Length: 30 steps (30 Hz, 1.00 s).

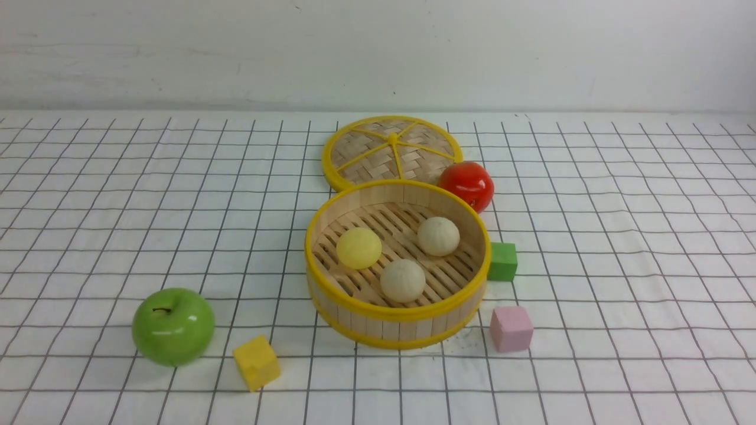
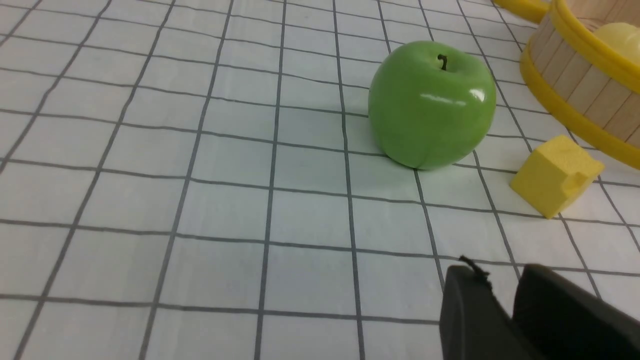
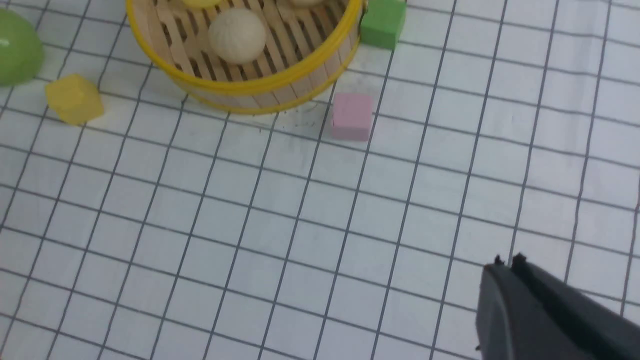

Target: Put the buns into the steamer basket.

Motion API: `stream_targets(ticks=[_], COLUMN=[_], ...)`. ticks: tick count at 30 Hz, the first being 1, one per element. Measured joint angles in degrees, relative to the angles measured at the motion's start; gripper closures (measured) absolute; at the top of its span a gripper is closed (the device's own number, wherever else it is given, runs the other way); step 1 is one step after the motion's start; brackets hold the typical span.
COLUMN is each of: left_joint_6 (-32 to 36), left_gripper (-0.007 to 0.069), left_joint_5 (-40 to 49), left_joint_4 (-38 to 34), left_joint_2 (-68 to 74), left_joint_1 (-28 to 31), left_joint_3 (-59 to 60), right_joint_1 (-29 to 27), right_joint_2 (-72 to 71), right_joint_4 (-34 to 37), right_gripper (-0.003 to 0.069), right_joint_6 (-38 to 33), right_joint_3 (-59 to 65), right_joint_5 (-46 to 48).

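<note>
All three buns lie inside the steamer basket [image 1: 396, 313] at mid-table: a pale yellow bun [image 1: 359, 248] and two cream buns [image 1: 438, 236] [image 1: 403, 280]. Neither arm shows in the front view. In the left wrist view my left gripper [image 2: 500, 272] hangs over bare cloth short of the apple, its fingers a narrow gap apart with nothing between them; the steamer basket [image 2: 575, 85] and the yellow bun [image 2: 620, 37] sit beyond. In the right wrist view my right gripper [image 3: 507, 262] is shut and empty, well back from the steamer basket [image 3: 240, 87] and a cream bun [image 3: 237, 35].
The woven lid [image 1: 393, 150] lies flat behind the basket, with a red tomato [image 1: 466, 185] beside it. A green apple [image 1: 173, 326] and a yellow cube [image 1: 256, 362] sit front left. A green cube [image 1: 502, 261] and a pink cube [image 1: 511, 328] sit right of the basket.
</note>
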Motion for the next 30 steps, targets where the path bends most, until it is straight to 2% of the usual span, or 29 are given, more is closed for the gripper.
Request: stream_targets(ticks=[11,16,22,23,24,26,27,29,30], left_joint_6=[0.0,0.0,0.0,0.0,0.0,0.0,0.0,0.0,0.0], left_gripper=[0.0488,0.0487,0.0480,0.0480,0.0479,0.0477,0.0475,0.0472,0.0471], left_joint_5=[0.0,0.0,0.0,0.0,0.0,0.0,0.0,0.0,0.0], left_joint_4=[0.0,0.0,0.0,0.0,0.0,0.0,0.0,0.0,0.0], left_joint_2=[0.0,0.0,0.0,0.0,0.0,0.0,0.0,0.0,0.0], left_joint_1=[0.0,0.0,0.0,0.0,0.0,0.0,0.0,0.0,0.0], left_joint_3=[0.0,0.0,0.0,0.0,0.0,0.0,0.0,0.0,0.0], right_joint_1=[0.0,-1.0,-9.6,-9.6,-12.3,-14.5,-16.7,-18.7,-18.7], right_joint_2=[-0.1,-7.5,-25.1,-25.8,-31.0,-34.7,-39.4,-44.9,-44.9], right_joint_4=[0.2,-0.5,-7.1,-7.4,-9.2,-10.6,-11.9,-12.7,-12.7], right_gripper=[0.0673,0.0669,0.0666,0.0666,0.0665,0.0664,0.0662,0.0660,0.0660], right_joint_6=[0.1,-1.2,-5.0,-5.0,-5.0,-5.2,-5.2,-5.2,-5.2], right_joint_3=[1.8,2.1,11.4,12.0,17.2,21.5,27.7,35.6,35.6], right_joint_5=[-0.1,-1.6,-22.0,-22.0,-27.8,-32.6,-37.1,-42.2,-42.2])
